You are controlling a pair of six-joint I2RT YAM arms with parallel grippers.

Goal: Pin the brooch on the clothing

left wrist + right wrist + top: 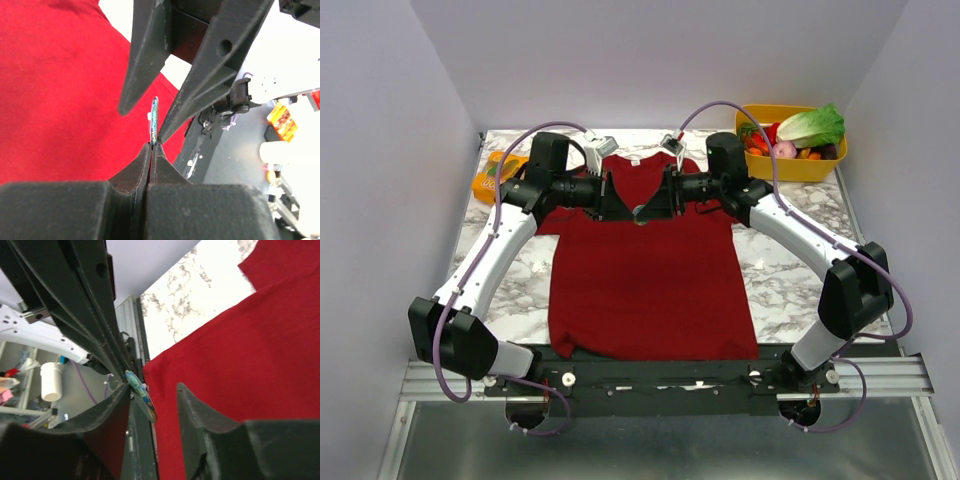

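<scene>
The clothing [650, 280], a dark red T-shirt, lies flat on the marble table, collar at the far side. Both grippers meet just above its upper chest. My left gripper [151, 145] is shut on the lower rim of the brooch [154, 117], a thin disc seen edge-on. In the right wrist view the brooch [141, 392] shows a blue-green patterned face. My right gripper [152, 387] stands open around it: one finger is at the brooch's face, the other stands clear of its back. From above, the brooch [638, 213] is a small pale dot between left gripper [620, 205] and right gripper [652, 206].
A yellow bin [757, 112] holding vegetables sits at the back right corner. An orange packet [490, 175] lies at the back left. Bare marble table [790, 270] flanks the shirt on both sides. White walls close in the left, right and far sides.
</scene>
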